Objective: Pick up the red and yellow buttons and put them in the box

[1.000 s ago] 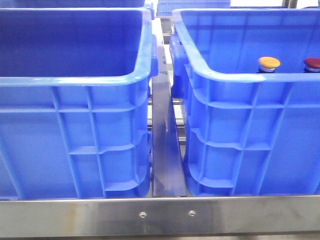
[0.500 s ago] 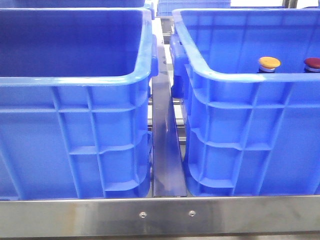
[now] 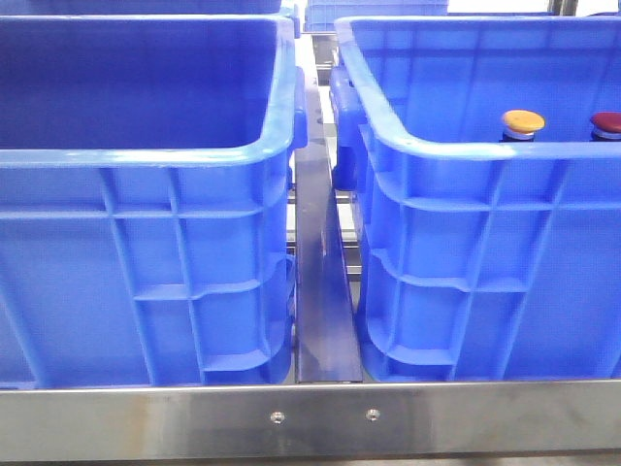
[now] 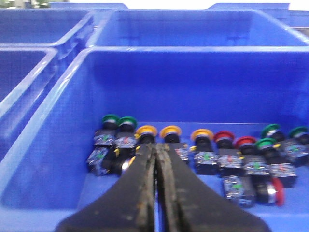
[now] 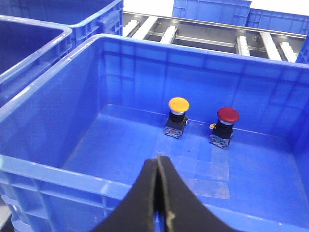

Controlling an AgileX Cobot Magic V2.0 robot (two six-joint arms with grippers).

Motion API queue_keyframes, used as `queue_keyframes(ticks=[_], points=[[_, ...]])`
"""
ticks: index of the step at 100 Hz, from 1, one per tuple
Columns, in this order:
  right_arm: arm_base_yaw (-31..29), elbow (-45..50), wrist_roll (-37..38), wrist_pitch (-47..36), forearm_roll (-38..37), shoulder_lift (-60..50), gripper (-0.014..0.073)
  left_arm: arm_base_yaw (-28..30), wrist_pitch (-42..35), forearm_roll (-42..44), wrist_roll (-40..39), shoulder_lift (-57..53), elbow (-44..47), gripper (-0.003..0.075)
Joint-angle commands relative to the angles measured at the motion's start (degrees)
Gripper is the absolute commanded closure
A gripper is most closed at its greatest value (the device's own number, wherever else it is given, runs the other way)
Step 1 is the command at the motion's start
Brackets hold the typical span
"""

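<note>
In the front view a yellow button (image 3: 522, 122) and a red button (image 3: 606, 123) stand inside the right blue box (image 3: 466, 155). The right wrist view shows the same yellow button (image 5: 178, 116) and red button (image 5: 227, 124) upright on that box's floor (image 5: 145, 145). My right gripper (image 5: 159, 158) is shut and empty, above the box's near rim. The left wrist view shows a row of yellow buttons (image 4: 170, 133), red buttons (image 4: 224, 140) and green buttons (image 4: 119, 123) in the left box (image 4: 58, 159). My left gripper (image 4: 155, 145) is shut and empty, just short of the row.
A steel rail (image 3: 325, 291) runs between the two boxes and a steel bar (image 3: 310, 417) crosses the front. More blue boxes (image 5: 212, 12) stand behind, on a roller conveyor (image 5: 203, 38). Neither arm shows in the front view.
</note>
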Motion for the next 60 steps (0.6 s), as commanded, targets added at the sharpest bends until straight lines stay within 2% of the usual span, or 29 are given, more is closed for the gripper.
queue_keyframes(ticks=[1, 24, 29, 60], points=[[-0.37, -1.42, -0.3, -3.85, 0.71, 0.63, 0.0696, 0.86, -7.87, 1.08, -1.66, -1.28, 1.61, 0.0741], [-0.37, -1.42, -0.3, -3.85, 0.71, 0.63, 0.0696, 0.86, -15.05, 0.6, -1.55, -6.92, 12.7, 0.0741], [-0.37, -1.42, -0.3, -3.85, 0.71, 0.63, 0.0696, 0.86, -11.46, 0.47, -1.46, -6.92, 12.15, 0.0741], [-0.37, -1.42, -0.3, -3.78, 0.71, 0.7, 0.0696, 0.61, -12.79, 0.05, -1.46, -6.96, 12.45, 0.0741]])
